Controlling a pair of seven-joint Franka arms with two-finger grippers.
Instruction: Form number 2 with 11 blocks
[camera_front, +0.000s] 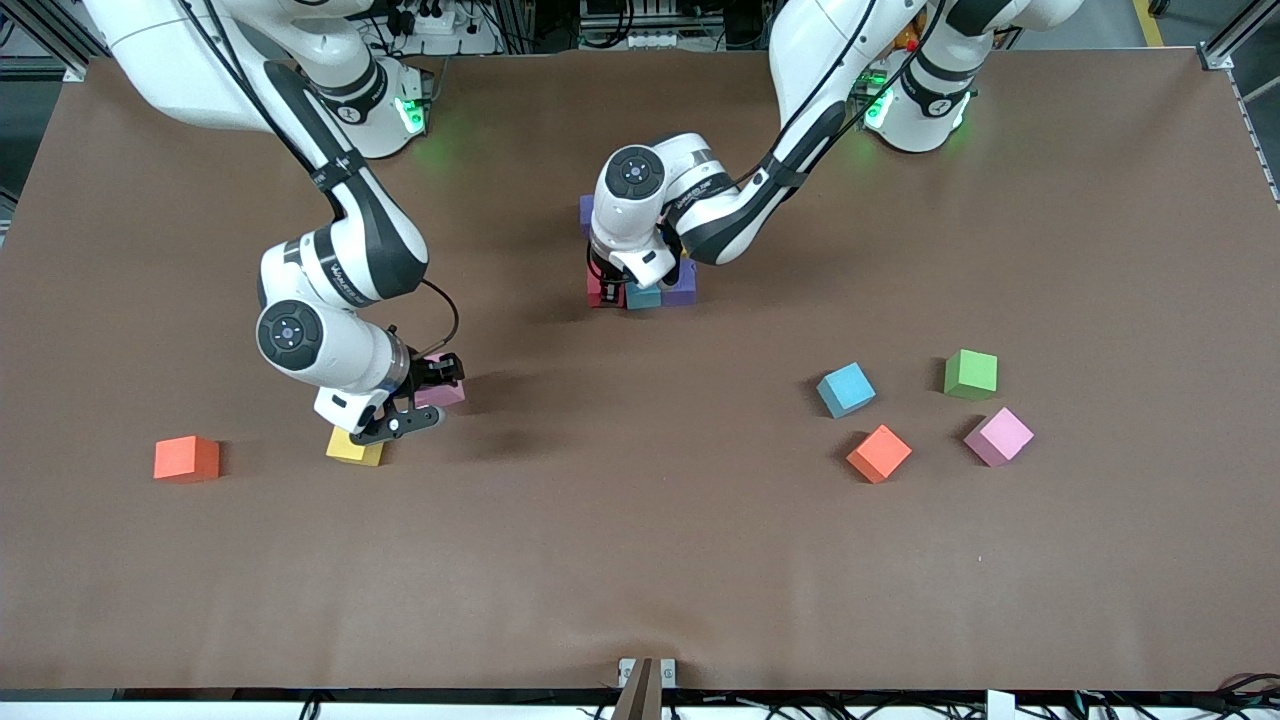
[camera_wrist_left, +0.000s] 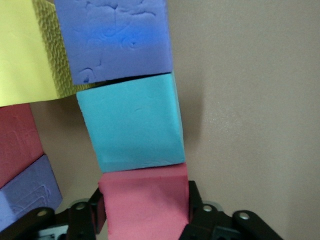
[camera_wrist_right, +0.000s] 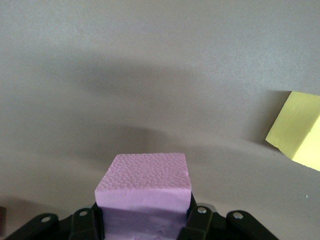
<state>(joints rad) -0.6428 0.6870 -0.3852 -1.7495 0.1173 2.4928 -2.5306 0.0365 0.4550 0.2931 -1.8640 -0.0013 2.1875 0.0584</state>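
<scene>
The partly built number 2 (camera_front: 640, 280) sits mid-table, toward the robots' bases, and my left arm covers most of it. From the front I see a red block (camera_front: 603, 290), a light blue block (camera_front: 645, 295) and a purple block (camera_front: 683, 285) in the row nearest the camera, with another purple block (camera_front: 586, 212) peeking out nearer the bases. In the left wrist view that row runs red (camera_wrist_left: 142, 205), blue (camera_wrist_left: 131, 127), purple (camera_wrist_left: 115, 40), each touching the next, with a yellow block (camera_wrist_left: 25, 50), a second red one (camera_wrist_left: 15, 142) and a second purple one (camera_wrist_left: 25, 192) beside them.

My left gripper (camera_wrist_left: 145, 212) is down at the figure, with its fingers (camera_wrist_left: 196, 202) on either side of the end red block; I cannot tell whether they are clamped on it.

My right gripper (camera_front: 425, 390) is toward the right arm's end, clamped on a pink block (camera_wrist_right: 145, 192). A yellow block (camera_front: 353, 447) lies just beside it on the table (camera_front: 640, 560), and an orange block (camera_front: 186, 458) sits farther toward that end.

Toward the left arm's end lie loose blocks, apart from one another: light blue (camera_front: 846, 389), green (camera_front: 971, 374), orange (camera_front: 879, 453) and pink (camera_front: 998, 436).
</scene>
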